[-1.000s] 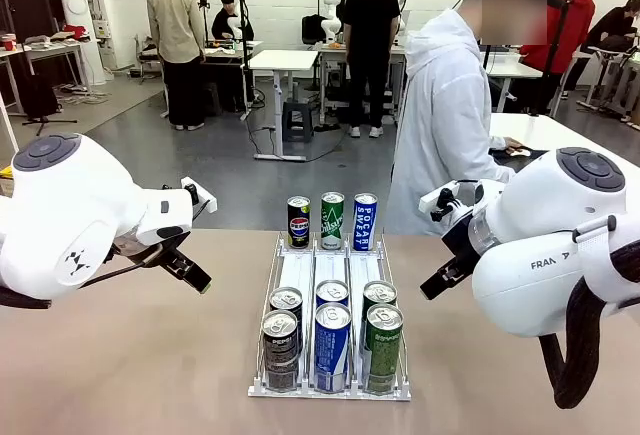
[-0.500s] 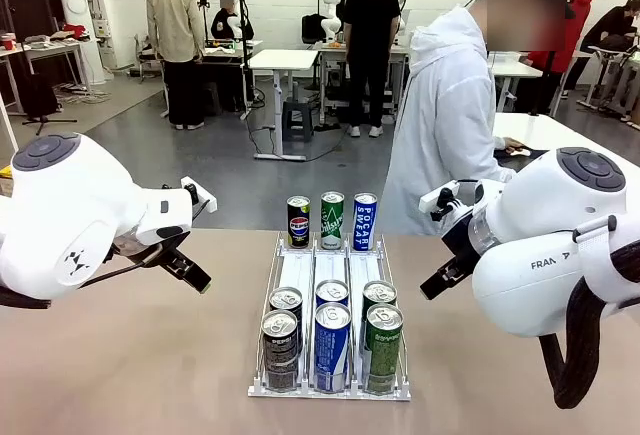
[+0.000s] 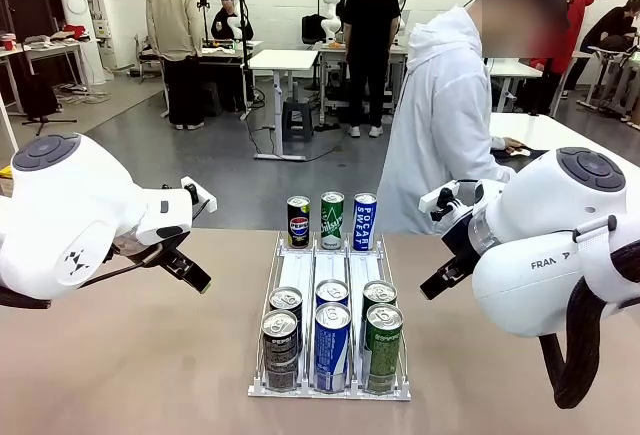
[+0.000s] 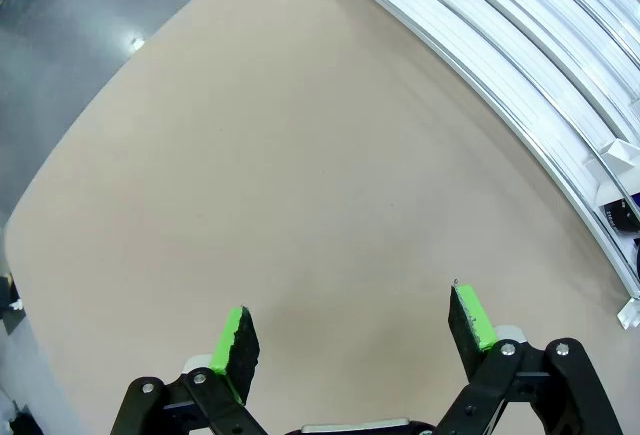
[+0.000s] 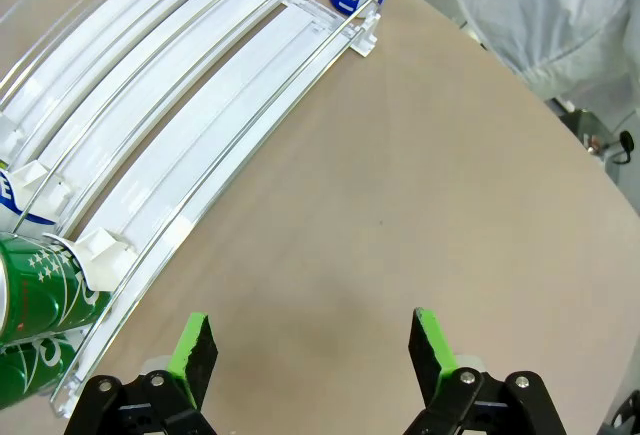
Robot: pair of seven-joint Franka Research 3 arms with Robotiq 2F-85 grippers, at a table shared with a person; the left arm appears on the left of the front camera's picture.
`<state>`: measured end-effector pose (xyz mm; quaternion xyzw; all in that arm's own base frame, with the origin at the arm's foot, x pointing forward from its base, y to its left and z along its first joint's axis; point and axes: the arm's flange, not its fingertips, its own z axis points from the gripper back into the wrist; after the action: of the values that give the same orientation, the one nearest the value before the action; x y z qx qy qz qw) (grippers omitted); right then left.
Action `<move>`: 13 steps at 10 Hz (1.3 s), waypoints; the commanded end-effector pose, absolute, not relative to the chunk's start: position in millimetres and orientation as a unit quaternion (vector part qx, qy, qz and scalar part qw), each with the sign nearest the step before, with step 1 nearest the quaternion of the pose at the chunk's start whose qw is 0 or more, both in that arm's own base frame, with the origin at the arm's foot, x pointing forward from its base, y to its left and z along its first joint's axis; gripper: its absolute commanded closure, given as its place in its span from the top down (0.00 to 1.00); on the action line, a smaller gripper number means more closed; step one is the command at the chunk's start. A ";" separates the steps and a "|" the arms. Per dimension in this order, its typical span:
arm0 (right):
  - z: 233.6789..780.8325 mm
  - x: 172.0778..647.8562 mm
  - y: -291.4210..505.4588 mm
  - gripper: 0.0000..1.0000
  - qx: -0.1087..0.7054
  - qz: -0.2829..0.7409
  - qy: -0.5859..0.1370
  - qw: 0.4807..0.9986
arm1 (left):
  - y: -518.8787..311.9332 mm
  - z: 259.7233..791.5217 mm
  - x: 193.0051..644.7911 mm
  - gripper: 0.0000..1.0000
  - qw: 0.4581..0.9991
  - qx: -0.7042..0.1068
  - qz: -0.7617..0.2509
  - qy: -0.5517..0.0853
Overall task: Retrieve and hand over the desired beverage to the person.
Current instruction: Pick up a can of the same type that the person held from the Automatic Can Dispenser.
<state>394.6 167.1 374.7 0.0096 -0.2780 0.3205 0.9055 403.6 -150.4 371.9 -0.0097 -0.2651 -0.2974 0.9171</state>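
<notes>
From the front, the jaws are plain to see below each arm's bulk. The wrist views show the left pincer (image 4: 353, 330) and right pincer (image 5: 312, 347) spread wide, holding nothing, above bare worktop (image 4: 250, 175). Cans (image 3: 332, 345) sit at both ends of the rack (image 3: 330, 265). The person (image 3: 440, 125) stands behind the far edge, turned sideways.

Bright and even throughout, lit from overhead. Only soft, faint shadows under the rack (image 3: 330, 392) on the table (image 3: 140, 355). Small glare spots on the floor (image 4: 60, 35). Sharp in front; strong wide-angle bending of rack and table edge in both wrist views.
</notes>
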 end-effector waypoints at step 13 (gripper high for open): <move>634.1 302.1 130.9 1.00 -0.070 0.288 -0.361 0.885 | -175.3 640.2 324.9 1.00 0.887 0.080 -0.323 -0.320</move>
<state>291.5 124.7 640.8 -0.0531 -0.3652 0.3019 0.8790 314.9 -177.0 645.1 0.0793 -0.3246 -0.3286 0.8834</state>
